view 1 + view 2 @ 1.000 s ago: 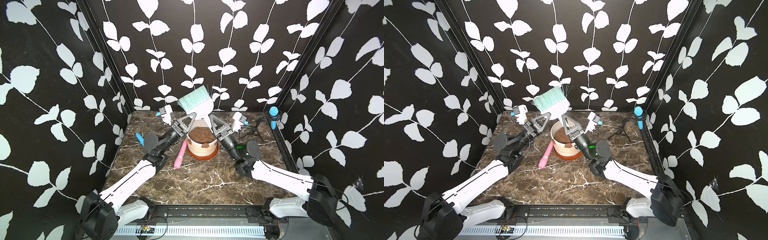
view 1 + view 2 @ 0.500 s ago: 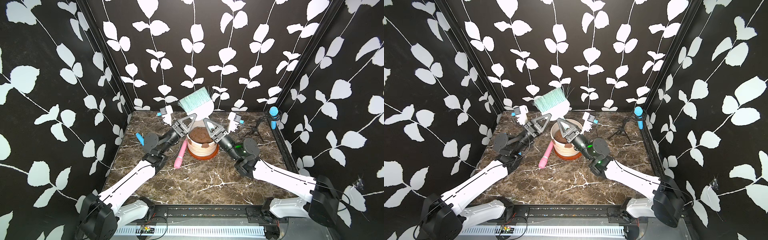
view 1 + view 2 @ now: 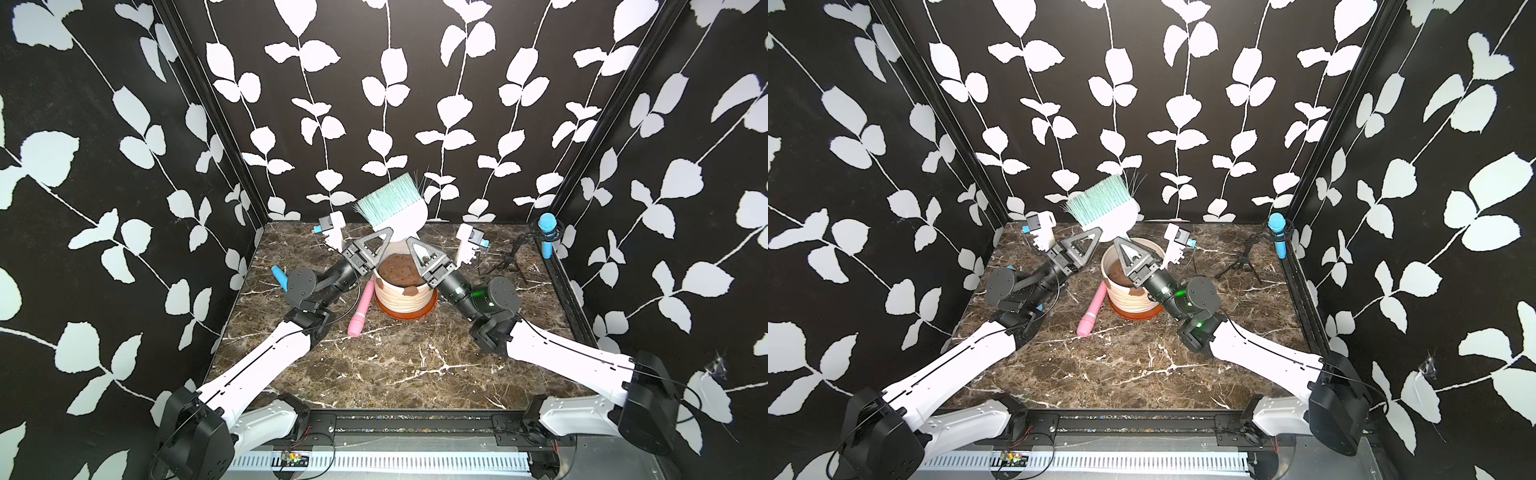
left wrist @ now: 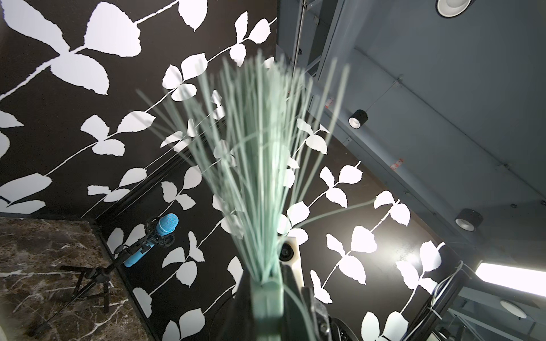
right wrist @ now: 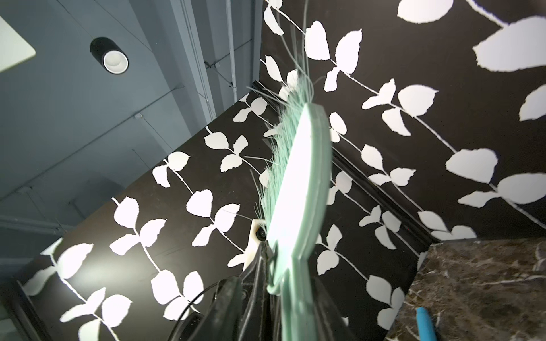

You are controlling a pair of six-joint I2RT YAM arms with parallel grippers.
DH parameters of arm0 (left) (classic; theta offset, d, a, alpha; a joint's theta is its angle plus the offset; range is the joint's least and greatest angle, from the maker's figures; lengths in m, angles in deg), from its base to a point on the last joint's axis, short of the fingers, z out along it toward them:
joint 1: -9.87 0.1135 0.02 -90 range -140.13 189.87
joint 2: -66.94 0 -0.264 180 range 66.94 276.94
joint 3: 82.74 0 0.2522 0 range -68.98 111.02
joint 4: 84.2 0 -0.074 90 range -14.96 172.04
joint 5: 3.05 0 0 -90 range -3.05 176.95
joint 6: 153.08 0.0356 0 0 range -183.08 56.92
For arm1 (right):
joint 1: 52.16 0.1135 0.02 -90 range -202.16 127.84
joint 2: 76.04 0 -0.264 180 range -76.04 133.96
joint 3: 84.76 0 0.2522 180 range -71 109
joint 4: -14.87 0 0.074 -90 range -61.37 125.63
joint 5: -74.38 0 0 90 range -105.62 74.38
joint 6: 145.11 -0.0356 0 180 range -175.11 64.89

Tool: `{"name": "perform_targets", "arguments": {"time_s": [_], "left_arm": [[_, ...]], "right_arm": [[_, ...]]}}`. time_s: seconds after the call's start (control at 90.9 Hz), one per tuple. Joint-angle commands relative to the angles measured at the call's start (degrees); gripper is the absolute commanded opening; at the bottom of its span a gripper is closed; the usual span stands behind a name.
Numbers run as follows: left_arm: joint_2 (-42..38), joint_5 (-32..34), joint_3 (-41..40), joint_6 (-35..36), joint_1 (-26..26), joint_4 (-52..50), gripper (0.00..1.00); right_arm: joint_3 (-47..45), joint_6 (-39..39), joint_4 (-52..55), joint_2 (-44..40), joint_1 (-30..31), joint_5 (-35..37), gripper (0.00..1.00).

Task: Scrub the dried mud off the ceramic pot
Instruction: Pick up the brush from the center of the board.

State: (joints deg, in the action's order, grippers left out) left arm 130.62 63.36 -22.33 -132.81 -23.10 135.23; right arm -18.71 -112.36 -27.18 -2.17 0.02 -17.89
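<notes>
Right gripper (image 3: pixel 411 245) moved in beside brush (image 3: pixel 395 208), jaws narrower

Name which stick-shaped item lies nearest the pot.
The pink stick, lying right beside the ceramic pot. The blue stick lies farther off by the left arm; the blue microphone stands in a far corner.

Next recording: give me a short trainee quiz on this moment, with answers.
1. True or false: the bristles of the brush touch the ceramic pot.
2. The left tool is: A) shut on the brush B) open and empty C) shut on a sponge.
3. Where on the pot does the dried mud show?
Key: 1 false; 2 A; 3 on the outer wall below the rim.
</notes>
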Motion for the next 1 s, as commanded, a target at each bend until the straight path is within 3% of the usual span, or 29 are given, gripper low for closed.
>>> {"name": "perform_targets", "arguments": {"time_s": [0.0,0.231,0.352,0.44,0.506,0.594,0.682,0.792,0.891,0.99], "left_arm": [[-1.43,-2.64,-1.2,0.55,-0.34,0.91,0.0],[-1.99,-2.29,-1.93,1.1,-0.34,2.17,0.0],[-3.02,-0.86,-3.06,1.72,-0.34,2.34,0.28],[-4.03,-0.41,-3.76,3.04,-0.34,1.82,0.6],[-5.08,-0.74,-3.85,5.63,-0.14,-0.4,0.77],[-7.46,-1.59,-3.01,10.69,1.02,-8.88,0.97],[-11.14,-0.28,-1.82,17.93,2.29,-22.56,0.98],[-13.59,-0.55,1.63,29.44,4.34,-39.59,0.98],[-12.9,0.94,8.41,45.24,4.93,-57.96,0.98],[-10.27,4.25,13.81,58.98,4.93,-72.75,0.98]], "right_arm": [[2.43,1.69,-5.83,-0.83,0.12,-1.26,0.26],[2.44,2.34,-3.93,-1.45,-0.51,-3.54,0.0],[0.43,1.85,-2.42,-3.18,-1.28,-3.6,0.0],[-0.52,0.08,1.17,-4.89,-3.11,-6.06,0.0],[-0.93,-0.83,6.51,-7.07,-4.99,-8.86,0.0],[-0.52,0.33,21.29,-12.08,-8.02,-11.63,0.0],[0.86,5.43,40.69,-19.29,-10.14,-9.84,0.0],[8.0,19.49,68.78,-26.48,-11.2,-4.79,0.0],[16.99,33.23,91.55,-28.48,-11.15,1.44,0.0],[24.04,43.07,107.04,-27.32,-11.19,7.15,0.0]]}}
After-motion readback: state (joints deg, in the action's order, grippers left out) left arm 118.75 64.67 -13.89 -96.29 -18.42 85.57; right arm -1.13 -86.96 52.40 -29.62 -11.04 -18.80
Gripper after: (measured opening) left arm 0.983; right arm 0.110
